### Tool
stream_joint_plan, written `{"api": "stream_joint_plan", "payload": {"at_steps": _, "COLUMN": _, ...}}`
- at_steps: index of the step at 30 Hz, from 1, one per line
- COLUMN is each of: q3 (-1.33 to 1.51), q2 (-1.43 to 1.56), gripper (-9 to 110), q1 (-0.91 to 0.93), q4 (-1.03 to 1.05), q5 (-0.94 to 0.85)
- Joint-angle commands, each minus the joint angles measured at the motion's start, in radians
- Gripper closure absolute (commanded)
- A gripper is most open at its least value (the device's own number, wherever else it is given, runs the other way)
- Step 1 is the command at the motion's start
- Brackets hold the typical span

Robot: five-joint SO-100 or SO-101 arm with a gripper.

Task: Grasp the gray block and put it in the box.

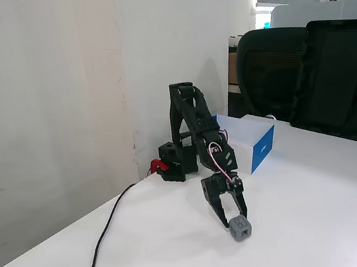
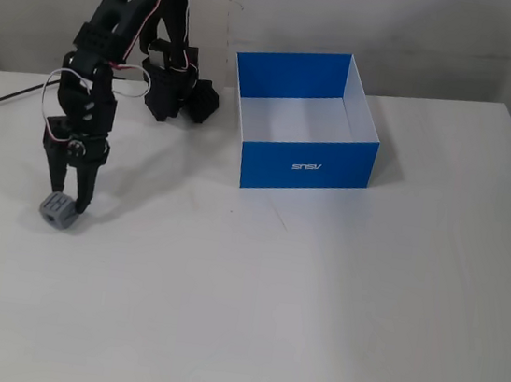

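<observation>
both fixed views, jaws [image 2: 64,203] gripping gray block [image 2: 57,211], box [image 2: 306,165] apart

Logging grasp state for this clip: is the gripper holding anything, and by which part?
The gripper is closed on the gray block, fingertips pinching its upper sides. Whether it has left the table cannot be told.

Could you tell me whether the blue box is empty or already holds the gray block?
Empty. The box shows only its bare white floor, while the gray block sits between the claw fingers, far left of it.
</observation>
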Motion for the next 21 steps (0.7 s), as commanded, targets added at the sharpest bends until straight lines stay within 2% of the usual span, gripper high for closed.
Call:
{"api": "stream_joint_plan", "payload": {"at_steps": 1, "q3": -0.106, "q2": 0.127, "gripper": 101, "q1": 0.014, "q4": 0.103, "q5": 0.150}}
{"api": "stream_joint_plan", "payload": {"at_steps": 21, "q3": -0.152, "q2": 0.414, "gripper": 101, "q1": 0.161, "q4": 0.523, "q5": 0.491}}
